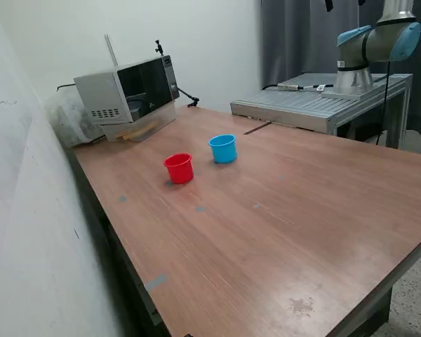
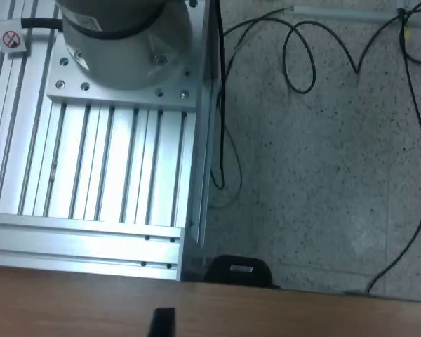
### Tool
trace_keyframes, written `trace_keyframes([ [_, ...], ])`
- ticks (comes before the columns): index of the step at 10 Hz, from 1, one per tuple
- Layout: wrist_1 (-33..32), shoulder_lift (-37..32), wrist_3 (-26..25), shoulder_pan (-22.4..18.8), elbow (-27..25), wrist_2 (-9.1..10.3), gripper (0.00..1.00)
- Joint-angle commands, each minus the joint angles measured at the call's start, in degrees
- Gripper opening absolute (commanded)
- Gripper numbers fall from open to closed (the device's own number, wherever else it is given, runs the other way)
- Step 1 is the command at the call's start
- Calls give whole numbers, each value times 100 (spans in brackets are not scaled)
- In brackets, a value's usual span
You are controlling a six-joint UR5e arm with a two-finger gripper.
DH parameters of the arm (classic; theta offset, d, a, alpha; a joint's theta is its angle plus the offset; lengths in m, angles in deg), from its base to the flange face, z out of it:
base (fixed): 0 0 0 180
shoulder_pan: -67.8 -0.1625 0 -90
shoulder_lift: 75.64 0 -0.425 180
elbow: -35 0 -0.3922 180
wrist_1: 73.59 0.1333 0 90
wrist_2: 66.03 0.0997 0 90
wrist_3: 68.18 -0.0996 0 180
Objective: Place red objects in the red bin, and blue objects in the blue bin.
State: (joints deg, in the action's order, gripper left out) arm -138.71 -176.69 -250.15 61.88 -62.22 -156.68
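Observation:
The red bin, a small round red cup (image 1: 179,168), stands upright on the wooden table (image 1: 281,232). The blue bin, a light blue cup (image 1: 223,149), stands just beside it, toward the exterior view's right. No red or dark blue cubes show in either view. The gripper is mostly out of the exterior view; only its fingertips and the arm's base and lower joint (image 1: 368,49) show at the top right. In the wrist view the gripper (image 2: 297,324) shows as two dark fingertips (image 2: 161,323) set wide apart, open and empty, over the table's edge.
A microwave (image 1: 130,95) sits at the table's far corner by the wall. The arm's base stands on a ribbed aluminium platform (image 1: 316,105), which also shows in the wrist view (image 2: 91,175). Black cables (image 2: 302,56) lie on the speckled floor.

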Motion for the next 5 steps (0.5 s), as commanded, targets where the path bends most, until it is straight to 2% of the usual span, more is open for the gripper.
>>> trace_keyframes([
  [1,26,-81,3,3,-78,-6,100],
  [5,26,-73,3,109,-70,-6,100],
])
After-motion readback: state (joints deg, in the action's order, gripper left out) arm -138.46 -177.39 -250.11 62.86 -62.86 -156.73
